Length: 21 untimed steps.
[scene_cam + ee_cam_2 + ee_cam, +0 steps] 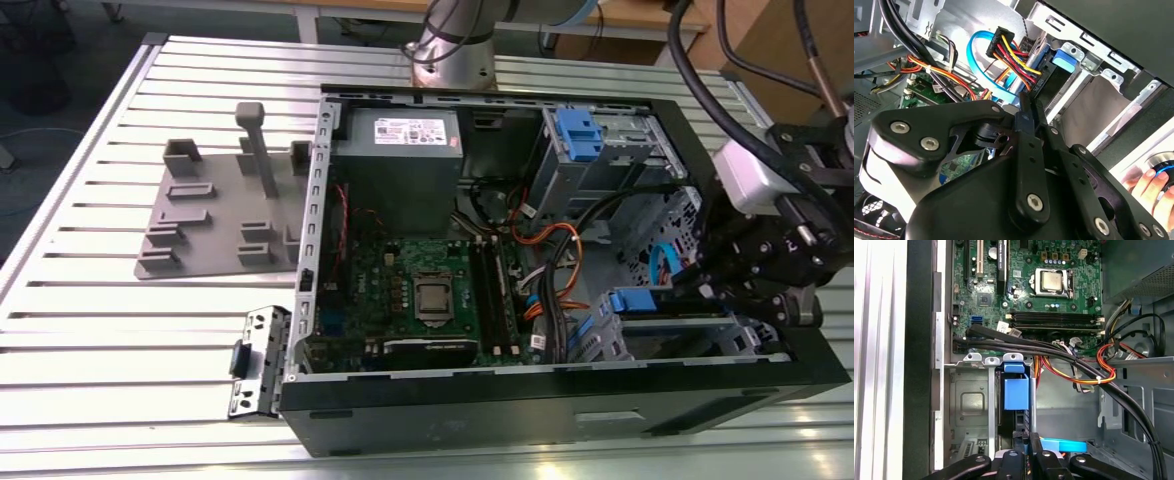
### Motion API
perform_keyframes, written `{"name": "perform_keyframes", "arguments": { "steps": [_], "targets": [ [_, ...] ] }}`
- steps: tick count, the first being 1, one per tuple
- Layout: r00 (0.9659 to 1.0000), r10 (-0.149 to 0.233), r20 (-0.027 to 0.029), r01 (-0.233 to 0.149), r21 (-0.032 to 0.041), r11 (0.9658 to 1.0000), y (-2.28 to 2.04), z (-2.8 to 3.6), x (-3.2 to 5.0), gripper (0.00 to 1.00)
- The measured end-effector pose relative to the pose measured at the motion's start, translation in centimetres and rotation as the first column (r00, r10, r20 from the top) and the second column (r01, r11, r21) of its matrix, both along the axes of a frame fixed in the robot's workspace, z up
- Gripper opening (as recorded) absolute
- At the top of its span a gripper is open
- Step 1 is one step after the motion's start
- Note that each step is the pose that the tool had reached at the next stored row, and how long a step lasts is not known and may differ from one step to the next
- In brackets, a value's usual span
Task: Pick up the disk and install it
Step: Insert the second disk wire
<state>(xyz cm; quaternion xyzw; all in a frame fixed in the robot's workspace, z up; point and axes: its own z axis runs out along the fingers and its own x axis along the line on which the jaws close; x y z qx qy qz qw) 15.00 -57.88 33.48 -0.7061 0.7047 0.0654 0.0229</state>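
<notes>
Desk (107,330): ribbed, pale metal slats, glare at near edge. Dark floor (54,120) at exterior view's left; wooden furniture (774,40) far right.

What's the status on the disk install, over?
Gripper at the drive bay in the open case. Disk sits edge-on in the bay, right at the gripper. Cable bundle runs close by the bay.

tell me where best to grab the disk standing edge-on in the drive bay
Probably take the disk by its exposed thin edge, with the end effector pinching across the flat faces and coming straight in from the case's open side. The bay walls flank both faces, so only that edge looks reachable.
</notes>
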Motion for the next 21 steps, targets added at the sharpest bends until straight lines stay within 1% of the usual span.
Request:
{"name": "perform_keyframes", "arguments": {
  "steps": [6,12,16,21],
  "targets": [
    [1.0,0.0,0.0,0.0,0.0003,1.0,0.0,-0.26,0.0,0.16],
    [1.0,0.0,0.0,0.0,0.0006,1.0,-0.01,-0.72,0.0,0.16],
    [1.0,0.0,0.0,0.0,-0.0002,1.0,-0.01,-0.79,0.0,0.16],
    [1.0,0.0,0.0002,0.0,0.0016,1.0,0.0,-0.88,0.0,0.17]
  ]
}}
